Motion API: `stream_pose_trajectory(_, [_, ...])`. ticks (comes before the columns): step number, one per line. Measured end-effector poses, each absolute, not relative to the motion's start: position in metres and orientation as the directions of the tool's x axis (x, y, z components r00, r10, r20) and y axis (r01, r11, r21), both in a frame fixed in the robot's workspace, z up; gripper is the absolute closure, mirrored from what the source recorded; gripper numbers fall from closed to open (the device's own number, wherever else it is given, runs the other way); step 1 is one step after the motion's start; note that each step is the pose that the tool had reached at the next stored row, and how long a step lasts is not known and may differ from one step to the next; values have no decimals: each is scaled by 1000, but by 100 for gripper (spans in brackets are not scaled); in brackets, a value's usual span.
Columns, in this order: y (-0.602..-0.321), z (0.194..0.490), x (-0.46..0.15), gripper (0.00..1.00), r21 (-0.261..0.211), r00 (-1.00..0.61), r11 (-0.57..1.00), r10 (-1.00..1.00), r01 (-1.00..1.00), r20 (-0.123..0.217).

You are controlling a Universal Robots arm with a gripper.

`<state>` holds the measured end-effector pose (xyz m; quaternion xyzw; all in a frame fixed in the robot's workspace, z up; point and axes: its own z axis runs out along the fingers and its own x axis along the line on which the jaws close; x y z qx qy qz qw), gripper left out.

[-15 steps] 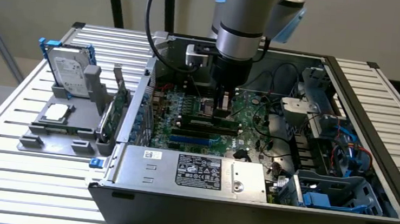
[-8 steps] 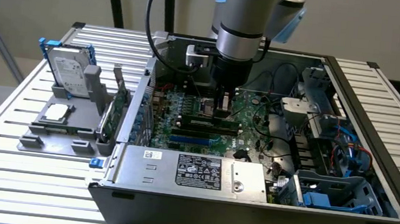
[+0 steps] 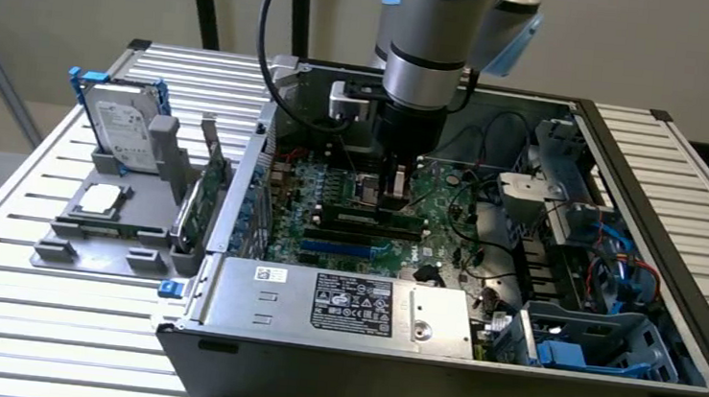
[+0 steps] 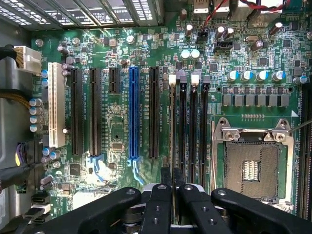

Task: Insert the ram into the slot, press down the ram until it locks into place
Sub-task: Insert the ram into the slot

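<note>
The ram [image 3: 363, 220] stands on edge in a black memory slot [image 3: 326, 226] on the motherboard inside the open computer case. In the wrist view the ram [image 4: 172, 126] shows edge-on as a thin pale line in the slot [image 4: 172, 90] nearest the long black expansion sockets. Its neighbouring slots [image 4: 193, 122] are bare. My gripper [image 3: 393, 198] reaches straight down onto the stick near its middle. The black fingers [image 4: 165, 176] sit close on either side of the stick's top edge, shut on it.
A bare CPU socket [image 4: 253, 165] lies beside the memory slots, and a blue slot [image 4: 133, 112] and a white slot [image 4: 56, 112] on the other side. The power supply [image 3: 345, 308] fills the front left of the case. Outside, a hard drive [image 3: 123, 130] and a green expansion card [image 3: 207, 195] stand in grey holders.
</note>
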<state>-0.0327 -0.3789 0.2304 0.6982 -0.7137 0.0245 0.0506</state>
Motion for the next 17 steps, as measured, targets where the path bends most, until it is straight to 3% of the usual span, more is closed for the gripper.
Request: stream_pose_trajectory(17, [-379,227,-33,87,33,-25,29,-994,-999,106])
